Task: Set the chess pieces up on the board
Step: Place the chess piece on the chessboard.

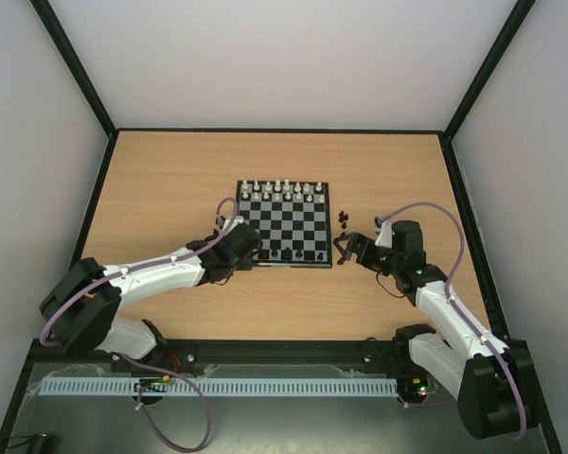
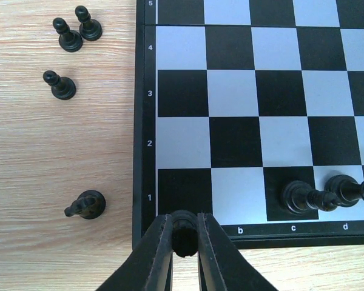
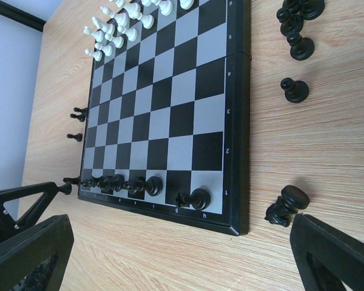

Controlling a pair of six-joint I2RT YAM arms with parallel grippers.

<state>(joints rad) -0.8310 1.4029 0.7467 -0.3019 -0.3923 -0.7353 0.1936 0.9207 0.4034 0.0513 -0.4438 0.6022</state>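
Left claw (image 2: pixel 184 221): nipped narrow on one tiny black piece (image 2: pixel 183 239), right at the board's near-left corner, presumably to seat it on the corner square; touching down or not, cannot tell. Right claw (image 3: pixel 181 248): spread wide, holding nothing, low over the table just off the board's near-right corner, likely lined up for a loose piece there.

Table (image 1: pixel 170 180): pale wood-grain top, flat and matte. Board (image 1: pixel 293 225): square, smooth, faintly glossy, black and pale grey checks inside a thin dark rim with printed letters and numbers; set between the two arms, probably for easy reach from either side. White pieces (image 1: pixel 279 192): ranked along the two far rows. Black row (image 3: pixel 133 185): only partly filled along the near edge. Off the board, on bare wood: three upright pawns (image 2: pixel 59 86) and a standing piece (image 2: pixel 85 205) to the left, more strays (image 3: pixel 294 90) to the right, among them a knight-like shape (image 3: pixel 285 206) on its side. All small, rounded, turned forms on round bases, dark and slightly shiny.
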